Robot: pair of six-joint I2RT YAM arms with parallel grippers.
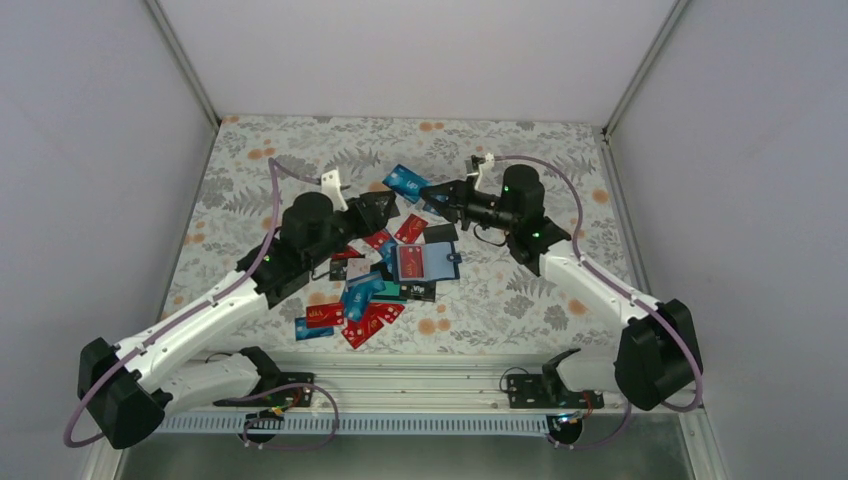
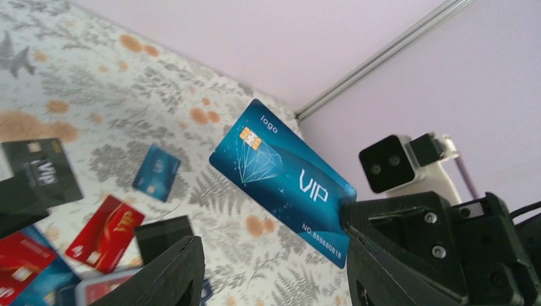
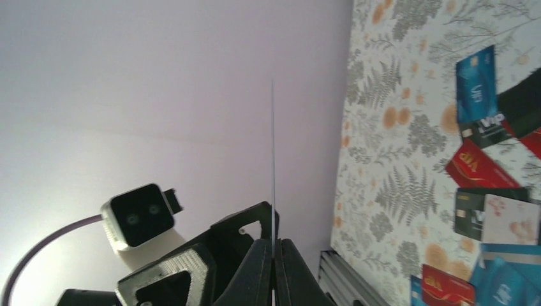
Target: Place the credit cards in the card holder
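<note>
Both arm bases sit nearest the top camera. The left arm and the right arm reach out from them over the floral worktop and meet just beyond the card holder.

That card holder lies open and flat near the middle of the worktop. Its lighter inside faces up and something red shows there, probably a card in a slot.

The right claw hangs above the holder's far side, clamped on one corner of a blue VIP card. The card is lifted clear of the worktop. In the right wrist view it shows only as a thin edge rising from the pinched fingers.

The left claw is beyond the holder and to its left. Its jaws are apart and grip nothing, and it faces the raised card. This looks like a hand-over or a regrip, so the card can be taken at a better angle for sliding into a slot.

The other credit cards lie scattered and overlapping, mostly on the holder's left and near sides, so many are not yet in it.
</note>
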